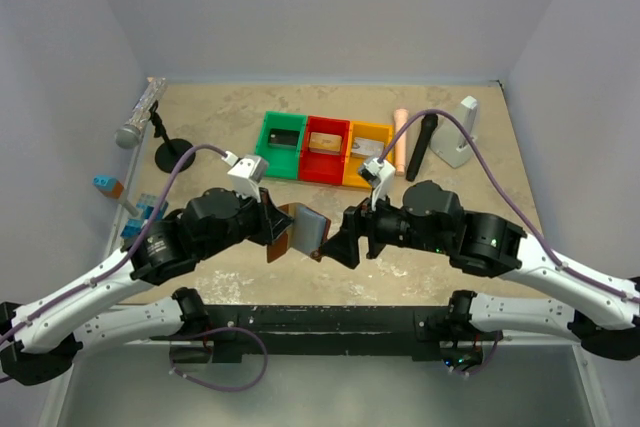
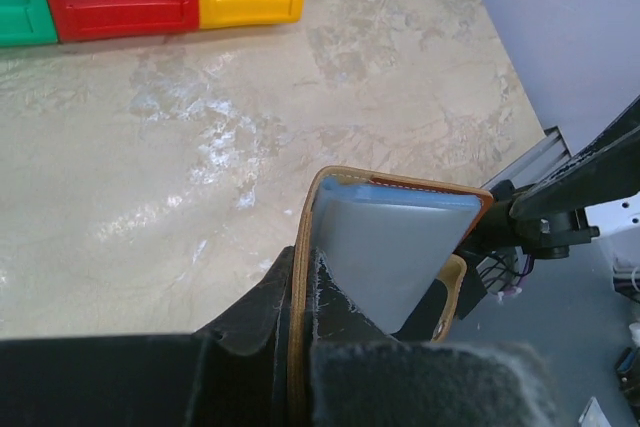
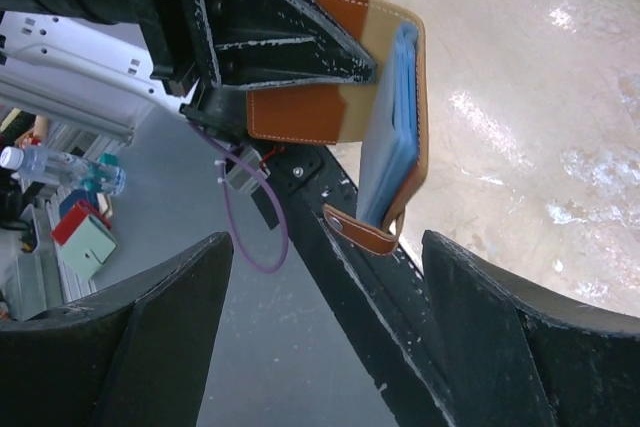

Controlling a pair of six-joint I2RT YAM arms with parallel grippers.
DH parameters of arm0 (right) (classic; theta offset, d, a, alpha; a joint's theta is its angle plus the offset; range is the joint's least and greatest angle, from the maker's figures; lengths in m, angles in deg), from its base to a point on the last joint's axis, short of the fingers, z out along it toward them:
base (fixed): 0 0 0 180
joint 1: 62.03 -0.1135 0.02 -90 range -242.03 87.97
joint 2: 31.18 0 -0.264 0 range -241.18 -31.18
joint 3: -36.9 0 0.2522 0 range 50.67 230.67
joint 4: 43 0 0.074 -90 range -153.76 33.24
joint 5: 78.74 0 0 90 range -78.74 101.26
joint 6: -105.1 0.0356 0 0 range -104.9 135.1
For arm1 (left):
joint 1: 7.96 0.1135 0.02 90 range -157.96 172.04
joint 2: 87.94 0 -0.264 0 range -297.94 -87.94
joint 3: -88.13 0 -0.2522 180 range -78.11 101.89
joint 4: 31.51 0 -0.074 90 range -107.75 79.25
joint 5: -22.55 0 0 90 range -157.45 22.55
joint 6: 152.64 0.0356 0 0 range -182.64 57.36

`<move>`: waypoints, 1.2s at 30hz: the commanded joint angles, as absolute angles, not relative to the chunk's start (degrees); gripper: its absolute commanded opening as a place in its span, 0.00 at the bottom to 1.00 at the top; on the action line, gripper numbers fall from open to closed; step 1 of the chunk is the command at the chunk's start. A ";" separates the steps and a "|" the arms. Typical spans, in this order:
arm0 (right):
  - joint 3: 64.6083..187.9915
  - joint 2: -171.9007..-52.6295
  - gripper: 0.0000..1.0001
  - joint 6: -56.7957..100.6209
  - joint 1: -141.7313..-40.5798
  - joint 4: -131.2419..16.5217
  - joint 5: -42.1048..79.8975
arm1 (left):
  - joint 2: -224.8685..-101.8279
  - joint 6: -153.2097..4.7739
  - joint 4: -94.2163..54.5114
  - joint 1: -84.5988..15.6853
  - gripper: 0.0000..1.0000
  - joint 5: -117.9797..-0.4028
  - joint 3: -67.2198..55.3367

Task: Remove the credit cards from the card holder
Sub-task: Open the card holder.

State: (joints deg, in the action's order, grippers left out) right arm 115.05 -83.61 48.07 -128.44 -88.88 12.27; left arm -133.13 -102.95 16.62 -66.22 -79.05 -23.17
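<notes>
Three bins hold cards: green bin (image 1: 268, 152), dark card (image 1: 284, 137); red bin (image 1: 325, 169), tan card (image 1: 325, 140); yellow bin, light grey card. Left gripper (image 1: 272, 219) clamps the card holder (image 1: 308, 230) aloft; right gripper (image 1: 338, 247) gapes wide, empty, beside it.

Along the far side of the tan mottled table (image 1: 220, 107) three plastic bins stand touching in a row: a green bin (image 1: 264, 147), a red bin (image 1: 325, 173) and a yellow bin (image 1: 370, 130). Just right of them lie a peach cylinder (image 1: 399, 139), a black cylinder (image 1: 421, 147) and a white-grey block (image 1: 458, 134). At far left a microphone (image 1: 140, 115) leans by a black round-based stand (image 1: 175, 155), with a blue-and-orange block (image 1: 107, 186) nearer.
</notes>
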 commanded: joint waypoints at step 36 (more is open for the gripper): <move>111.40 -83.92 0.40 42.52 -125.13 -87.17 18.20 | -123.19 -101.31 11.17 -66.14 0.00 -69.04 -20.63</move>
